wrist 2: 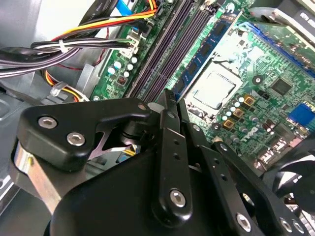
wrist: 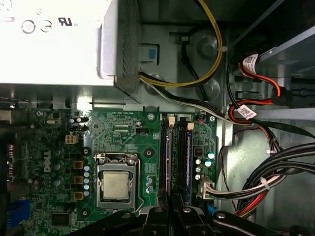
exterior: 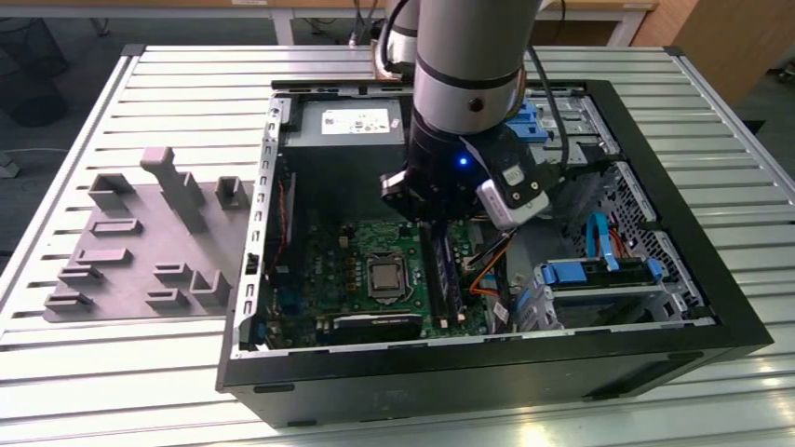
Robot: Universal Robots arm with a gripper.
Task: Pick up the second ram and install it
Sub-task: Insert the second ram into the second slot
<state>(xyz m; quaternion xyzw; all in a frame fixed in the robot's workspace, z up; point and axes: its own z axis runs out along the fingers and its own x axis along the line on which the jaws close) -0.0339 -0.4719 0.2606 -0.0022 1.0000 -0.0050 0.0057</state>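
The big metal table (exterior: pixel 162 70) is made of long silver strips. On it lies a black computer case (exterior: pixel 497 372) with its side open. The green motherboard (exterior: pixel 330 270) lies flat on the floor of that case.

The thick grey robot arm (exterior: pixel 466 56) comes down into the case, right above the motherboard. A grey plastic holder (exterior: pixel 125 251) with little posts sits on the table outside the case. It is well apart from the motherboard, toward the exterior view's left.

A silver power box (wrist: pixel 54 39) sits inside the case just beside one edge of the motherboard. Bunches of black, red, yellow and white wires (wrist: pixel 256 182) run beside another edge of the motherboard.

The black gripper (exterior: pixel 433 222) hangs low over the motherboard, above the long black slots (wrist: pixel 176 157). In the second wrist view the gripper (wrist 2: pixel 170 98) points down at those slots. It is pinching something thin.

The second ram (exterior: pixel 445 279) is a thin dark stick. It stands on its edge at the slots on the motherboard, held in the gripper.

A square silver chip (wrist: pixel 117 186) sits on the motherboard, near the slots.
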